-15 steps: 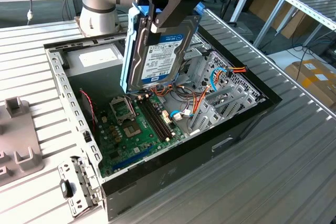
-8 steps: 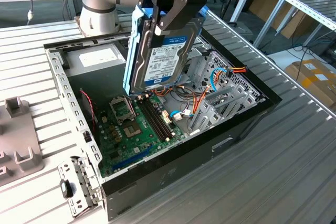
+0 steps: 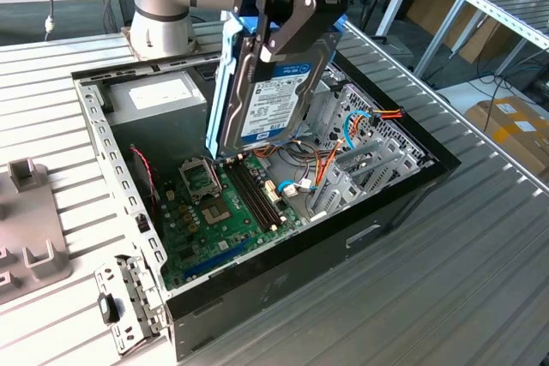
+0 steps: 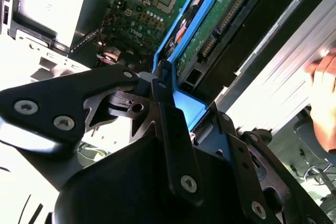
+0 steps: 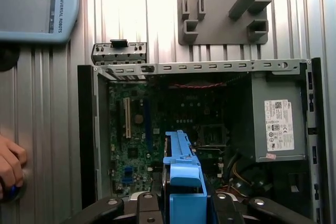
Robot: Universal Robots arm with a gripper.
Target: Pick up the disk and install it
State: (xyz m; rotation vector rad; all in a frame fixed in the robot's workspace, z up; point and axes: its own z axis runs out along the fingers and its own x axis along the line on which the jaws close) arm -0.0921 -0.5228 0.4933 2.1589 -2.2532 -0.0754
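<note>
The disk, a dark hard drive with a labelled face and bright blue side rails, hangs on edge above the open computer case. My gripper is shut on its upper end, black fingers on either side of the blue frame. The disk's lower corner hovers just over the motherboard. In the second wrist view the disk's green circuit side runs away from the fingers. In the first wrist view the blue tab end sits between the gripper's black links, over the case interior.
A grey power supply fills the case's back corner. Metal drive bays with orange and blue cables stand at the exterior view's right. A grey fixture and a loose bracket lie outside. A person's hand rests beside the case.
</note>
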